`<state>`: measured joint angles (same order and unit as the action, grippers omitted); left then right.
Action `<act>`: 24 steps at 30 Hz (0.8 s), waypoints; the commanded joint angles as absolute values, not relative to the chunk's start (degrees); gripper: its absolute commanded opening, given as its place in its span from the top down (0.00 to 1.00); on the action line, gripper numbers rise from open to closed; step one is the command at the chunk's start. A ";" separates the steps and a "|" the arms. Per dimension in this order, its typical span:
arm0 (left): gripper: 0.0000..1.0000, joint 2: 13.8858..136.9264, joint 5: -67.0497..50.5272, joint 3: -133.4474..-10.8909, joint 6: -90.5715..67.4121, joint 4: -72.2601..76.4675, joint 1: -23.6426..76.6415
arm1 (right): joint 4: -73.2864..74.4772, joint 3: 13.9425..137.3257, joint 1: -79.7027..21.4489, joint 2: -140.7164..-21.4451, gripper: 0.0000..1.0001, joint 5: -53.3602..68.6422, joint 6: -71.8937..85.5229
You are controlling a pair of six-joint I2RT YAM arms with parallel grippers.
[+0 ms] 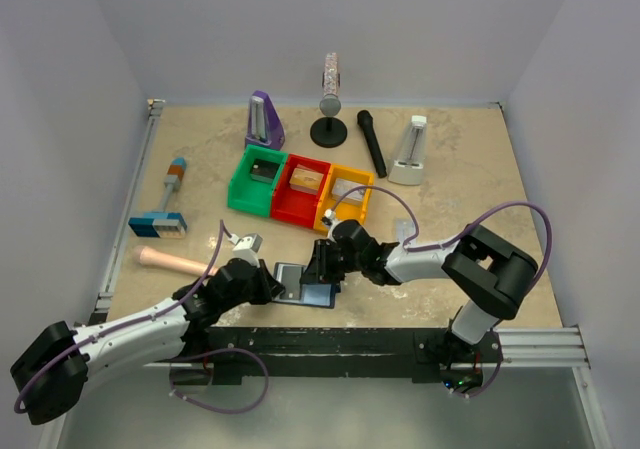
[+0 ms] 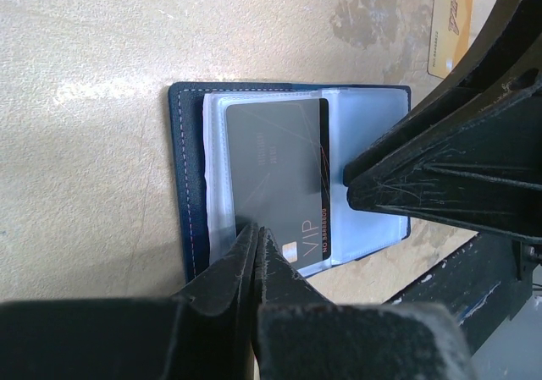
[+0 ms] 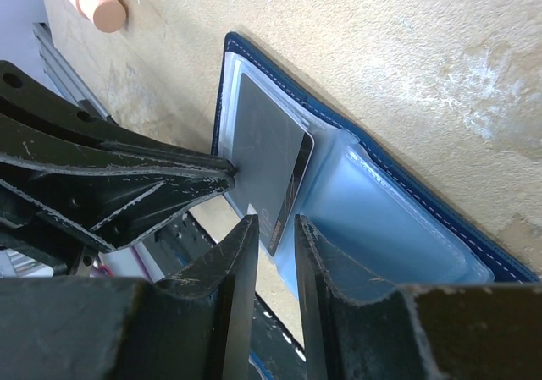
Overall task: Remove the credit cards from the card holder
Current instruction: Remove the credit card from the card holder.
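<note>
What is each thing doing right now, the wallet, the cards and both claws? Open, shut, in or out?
Dark navy-blue bifold card holder: open, flat on the beige table.
Dark grey VIP card: still inside the holder.
Amber-yellow plastic card: out, lying on the table.
Left claw: shut, tip on the grey card.
Right claw: slightly open, straddling that card's edge.

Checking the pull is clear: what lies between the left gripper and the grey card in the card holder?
Nothing: in the left wrist view the left gripper, shut, touches the near edge of the grey card in the card holder.
</note>
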<state>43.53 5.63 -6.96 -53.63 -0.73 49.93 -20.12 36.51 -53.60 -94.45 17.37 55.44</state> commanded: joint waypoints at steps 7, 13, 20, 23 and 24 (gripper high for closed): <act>1.00 42.63 6.51 -5.89 -54.75 0.09 49.75 | -19.69 38.84 -53.35 -95.10 0.71 19.51 54.23; 1.00 40.00 5.80 -5.98 -54.76 0.09 49.75 | -17.93 40.17 -53.35 -96.68 0.69 19.86 54.31; 0.99 38.06 5.71 -6.15 -54.67 -2.90 49.75 | -16.88 40.17 -53.35 -97.03 0.68 19.16 54.67; 0.99 38.58 5.89 -5.98 -54.84 -2.99 49.75 | -16.61 39.99 -53.35 -96.94 0.68 18.90 54.84; 0.99 38.67 5.89 -5.89 -54.84 -2.99 49.75 | -16.61 39.90 -53.35 -96.94 0.68 18.81 54.84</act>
<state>38.57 5.72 -6.63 -54.48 -2.94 49.93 -18.37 38.70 -53.60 -97.17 19.16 55.13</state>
